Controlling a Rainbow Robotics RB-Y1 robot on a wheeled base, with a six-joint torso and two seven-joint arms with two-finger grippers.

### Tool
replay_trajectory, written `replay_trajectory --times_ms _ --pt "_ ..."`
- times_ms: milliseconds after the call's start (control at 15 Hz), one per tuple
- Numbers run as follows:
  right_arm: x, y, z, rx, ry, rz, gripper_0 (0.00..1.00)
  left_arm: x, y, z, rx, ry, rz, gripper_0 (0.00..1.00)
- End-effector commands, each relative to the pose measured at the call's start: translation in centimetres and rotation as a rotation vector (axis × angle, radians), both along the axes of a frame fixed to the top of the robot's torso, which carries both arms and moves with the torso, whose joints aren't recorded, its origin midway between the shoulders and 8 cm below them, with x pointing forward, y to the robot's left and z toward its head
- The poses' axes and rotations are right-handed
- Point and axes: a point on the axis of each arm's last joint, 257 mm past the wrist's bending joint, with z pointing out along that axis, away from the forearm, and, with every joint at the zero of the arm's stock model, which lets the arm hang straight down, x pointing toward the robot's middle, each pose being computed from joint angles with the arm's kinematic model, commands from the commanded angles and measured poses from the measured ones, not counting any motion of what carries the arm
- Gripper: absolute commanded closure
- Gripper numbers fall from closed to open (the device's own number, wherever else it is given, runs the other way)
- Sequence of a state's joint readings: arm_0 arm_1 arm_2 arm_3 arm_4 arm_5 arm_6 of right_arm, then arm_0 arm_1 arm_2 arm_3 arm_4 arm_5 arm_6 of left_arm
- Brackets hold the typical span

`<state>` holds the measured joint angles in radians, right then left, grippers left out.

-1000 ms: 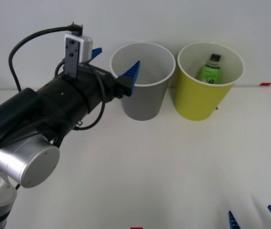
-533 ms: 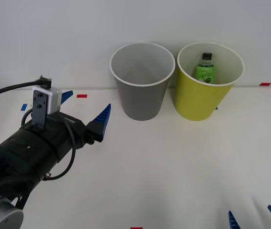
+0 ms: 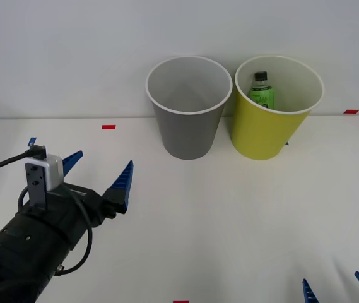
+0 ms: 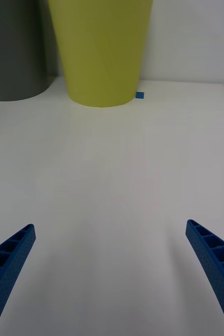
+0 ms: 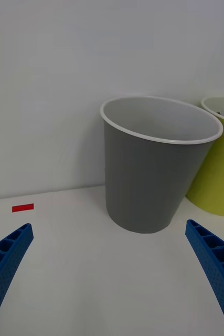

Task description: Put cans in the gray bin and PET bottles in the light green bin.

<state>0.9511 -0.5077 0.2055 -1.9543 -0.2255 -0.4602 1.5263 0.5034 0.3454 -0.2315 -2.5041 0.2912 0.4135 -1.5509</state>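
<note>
Table (image 3: 229, 221): white, flat top, carrying both bins; I count small red tape marks (image 3: 108, 127) at 11 o'clock and at the far 3 o'clock edge.

Left arm (image 3: 34, 246): black, cabled, lying over the table at 8 o'clock in my front view.

Gray bin (image 3: 188, 107): upright at 12 o'clock, white rim, whitish inside, nothing visible within. It stands just beside the lime bin; I cannot tell whether the walls touch. My left wrist view looks straight at it (image 5: 153, 173).

Light green bin (image 3: 277, 110): upright at 1 o'clock, to the right of the gray one, white rim. My right wrist view shows its lower wall (image 4: 101, 47) with a blue tape square (image 4: 139, 95) at its foot.

Left gripper (image 3: 97, 173): blue ribbed fingers spread wide apart, empty, above the table at 9 o'clock, well apart from both bins, pointing toward the gray one.

Right gripper (image 3: 337, 289): fingertips at 5 o'clock at the front edge, fingers parted, nothing between them, low over bare table.

PET bottle (image 3: 261, 90): green label, black cap, inside the light green bin, standing roughly upright against its back-left wall, lower part hidden by the rim.
</note>
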Motion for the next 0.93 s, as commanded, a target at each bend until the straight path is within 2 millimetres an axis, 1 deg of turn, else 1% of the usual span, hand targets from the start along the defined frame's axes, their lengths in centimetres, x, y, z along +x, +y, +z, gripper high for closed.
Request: replay_trajectory --times_ms 67,200,267,333,533,733,933 --pt "0.0 0.0 0.0 0.0 0.0 0.0 0.0 0.2 0.4 -3.8 -0.018 -0.036 0.019 0.0" --pt "0.0 0.0 0.0 0.0 0.0 0.0 0.0 0.1 1.1 -6.3 0.031 -0.052 0.035 0.0" --pt "0.0 0.0 0.0 0.0 0.0 0.0 0.0 -0.1 1.5 -7.0 0.035 -0.059 0.047 0.0" --pt "0.0 0.0 0.0 0.0 0.0 0.0 0.0 -0.8 1.8 -8.2 0.032 -0.048 0.057 0.0" --pt "0.0 0.0 0.0 0.0 0.0 0.0 0.0 -4.0 2.7 -11.2 0.073 -0.003 0.082 0.0" --pt "0.0 0.0 0.0 0.0 0.0 0.0 0.0 -7.3 2.9 -14.2 0.084 0.001 0.084 0.0" --pt "0.0 0.0 0.0 0.0 0.0 0.0 0.0 -9.4 3.4 -16.3 0.13 0.055 0.088 0.0"
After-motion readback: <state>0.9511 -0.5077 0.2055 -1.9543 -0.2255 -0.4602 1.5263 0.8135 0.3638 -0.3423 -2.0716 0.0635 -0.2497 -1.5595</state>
